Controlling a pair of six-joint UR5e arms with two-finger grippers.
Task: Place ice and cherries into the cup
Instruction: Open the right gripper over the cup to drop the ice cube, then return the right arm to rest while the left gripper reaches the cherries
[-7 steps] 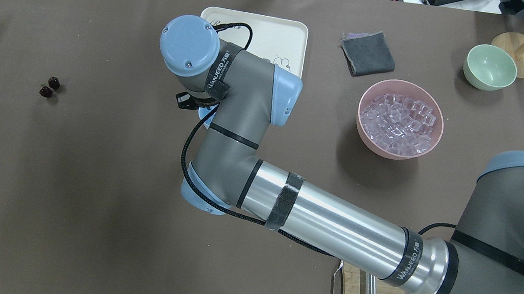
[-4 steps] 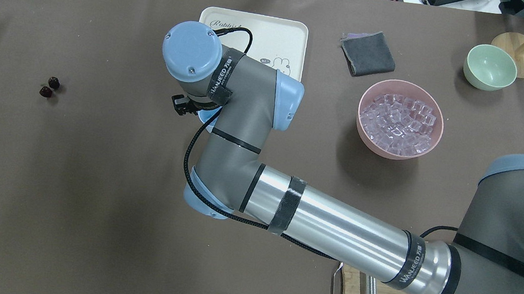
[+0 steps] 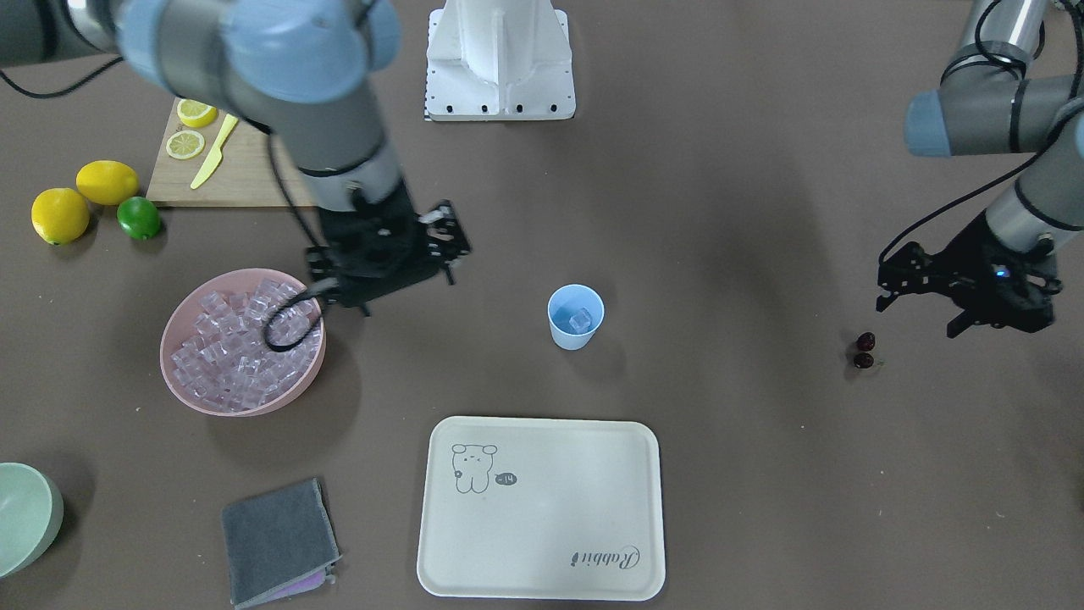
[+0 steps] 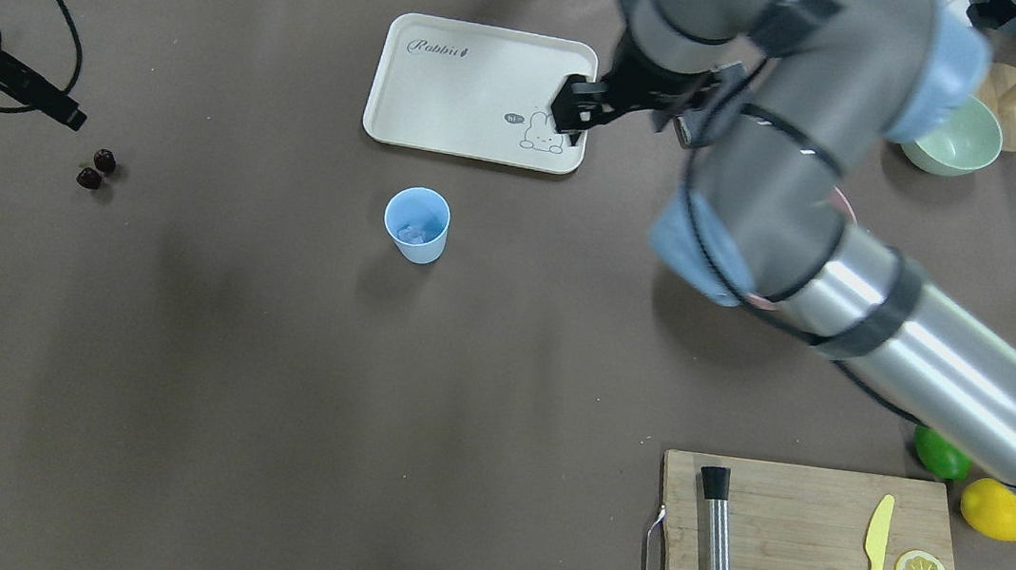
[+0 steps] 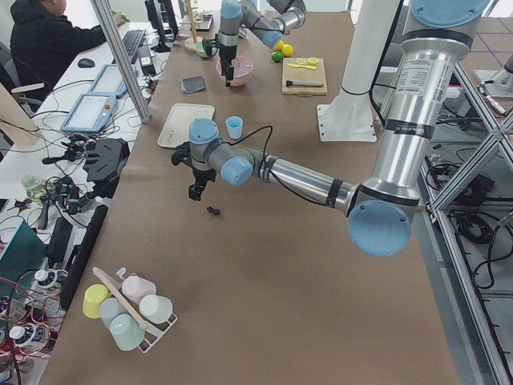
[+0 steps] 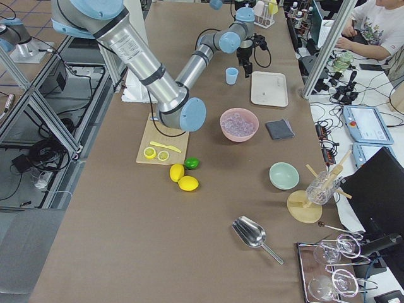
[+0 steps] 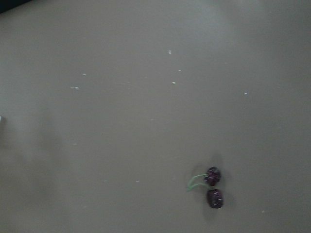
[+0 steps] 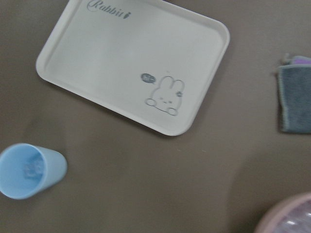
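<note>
The light blue cup (image 3: 576,318) stands mid-table and holds one clear ice cube (image 3: 580,320); it also shows in the overhead view (image 4: 416,224) and the right wrist view (image 8: 29,170). More ice fills the pink bowl (image 3: 241,339). My right gripper (image 3: 385,267) hangs open and empty above the table beside the bowl, well to the side of the cup. The dark cherries (image 3: 864,350) lie on the table at my left, and in the left wrist view (image 7: 213,187). My left gripper (image 3: 923,309) hovers open just beside and above them, not touching.
A cream tray (image 4: 477,90) lies beyond the cup. A grey cloth (image 3: 279,529) and a pale green bowl (image 4: 964,146) sit past the pink bowl. A cutting board (image 4: 803,548) with knife and lemon slices, lemons and a lime (image 3: 138,218) are near my right base.
My right arm has swung from over the cup towards the pink bowl, uncovering the cup with an ice cube in it. My left gripper has come into view by the cherries.
</note>
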